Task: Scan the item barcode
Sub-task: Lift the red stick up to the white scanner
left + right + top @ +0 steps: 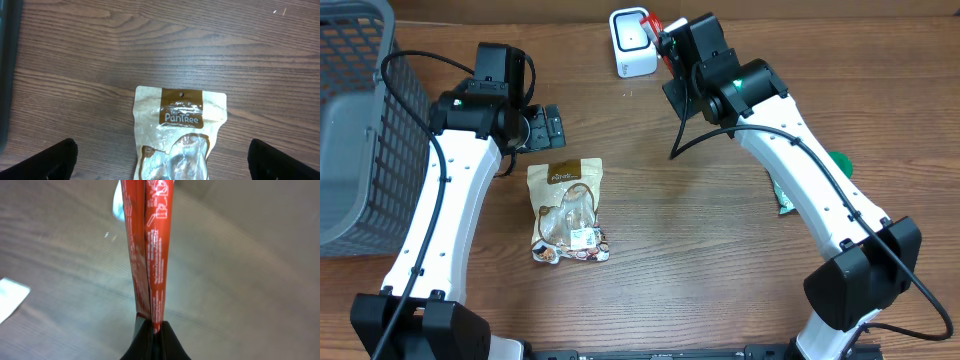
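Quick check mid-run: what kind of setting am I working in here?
Probably a mock shop checkout on a wood-grain table: a white boxy barcode scanner, a grey mesh shopping basket and a brown snack pouch lying flat.

Basket (360,130) far left; pouch (568,210) on table (700,250); scanner (633,42) behind, packet (150,245) just beside.

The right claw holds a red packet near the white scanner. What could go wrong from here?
1. The right claw grips the red packet only by one narrow end, so the thin, long packet may twist or slip out.
2. Seen from overhead, the packet sits just beside the white scanner, partly hidden by the wrist. Its barcode may not face the scanner, so the scan could fail.
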{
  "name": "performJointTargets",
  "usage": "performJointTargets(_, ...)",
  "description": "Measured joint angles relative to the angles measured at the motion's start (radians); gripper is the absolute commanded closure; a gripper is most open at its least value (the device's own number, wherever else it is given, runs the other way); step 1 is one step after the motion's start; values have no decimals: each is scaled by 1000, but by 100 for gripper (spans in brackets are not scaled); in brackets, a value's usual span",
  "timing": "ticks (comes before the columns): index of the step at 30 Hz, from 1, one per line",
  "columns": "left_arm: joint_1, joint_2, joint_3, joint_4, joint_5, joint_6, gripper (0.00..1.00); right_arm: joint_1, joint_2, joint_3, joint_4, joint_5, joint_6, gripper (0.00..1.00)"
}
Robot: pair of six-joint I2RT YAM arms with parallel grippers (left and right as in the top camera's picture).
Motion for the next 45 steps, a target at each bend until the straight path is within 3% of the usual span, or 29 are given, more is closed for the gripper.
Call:
performJointTargets(6,0,0,0,0,0,0,0,-2,31,0,211,93,-198,97)
performJointTargets(15,0,0,0,-1,0,0,0,-2,229,0,626,320,-502,97)
performJointTargets(24,0,0,0,-1,0,0,0,-2,391,1,910,492,-664,96)
performJointTargets(34,0,0,0,0,0,0,0,-2,541,1,1055,550,-730,96)
performJointTargets(45,0,0,0,0,0,0,0,1,618,0,1059,557,-782,96)
